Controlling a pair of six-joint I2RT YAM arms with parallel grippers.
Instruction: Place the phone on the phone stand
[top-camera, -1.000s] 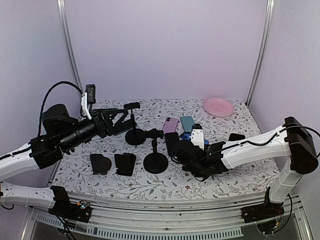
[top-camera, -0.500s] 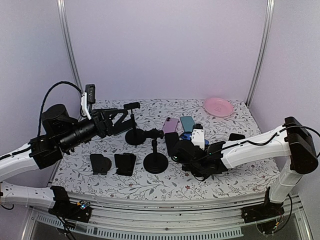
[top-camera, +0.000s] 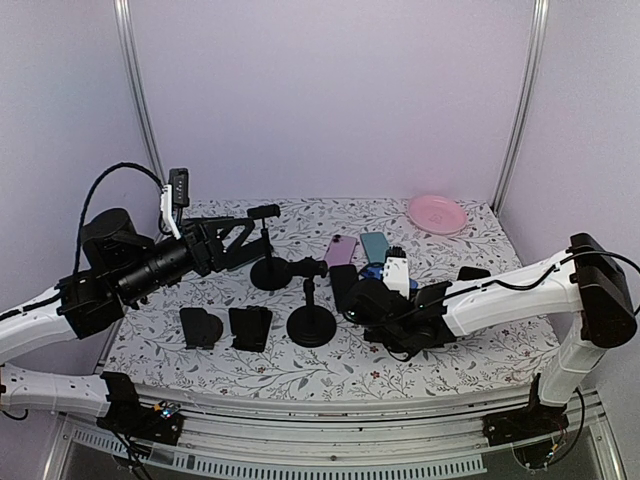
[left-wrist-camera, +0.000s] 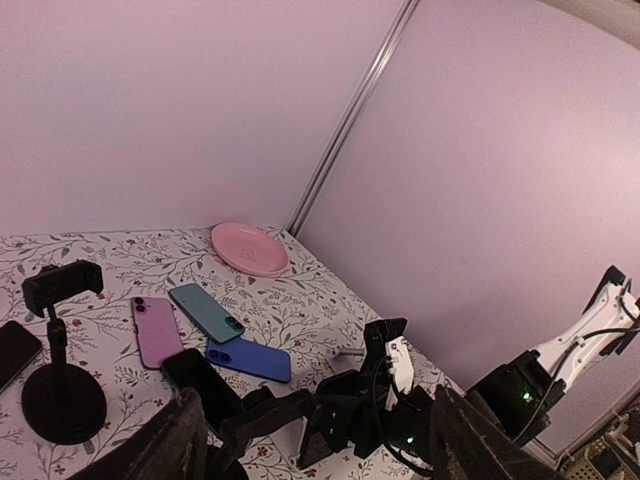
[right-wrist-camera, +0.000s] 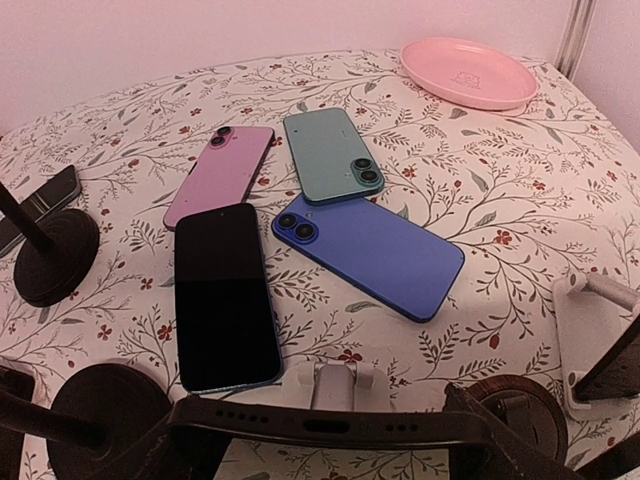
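My right gripper (right-wrist-camera: 328, 425) is opening around a dark phone (right-wrist-camera: 330, 432), its fingers at the long sides, with the bottom edge and charging port facing the camera. Just beyond the phone's lower edge stands a small white phone stand (right-wrist-camera: 336, 378) on the flowered table; whether they touch I cannot tell. In the top view the right gripper (top-camera: 378, 305) is low over the middle of the table. My left gripper (top-camera: 258, 232) hangs open above the table's back left, with nothing between its fingers (left-wrist-camera: 175, 445).
Pink (right-wrist-camera: 222, 172), teal (right-wrist-camera: 330, 155), blue (right-wrist-camera: 372, 252) and black (right-wrist-camera: 224, 292) phones lie flat behind the stand. A pink plate (top-camera: 437, 213) sits at the back right. Black round-base stands (top-camera: 311, 325) (top-camera: 269, 270) and two folding stands (top-camera: 200, 327) (top-camera: 250, 328) occupy the left half.
The right gripper has stayed in place around the phone. The left arm has not moved.
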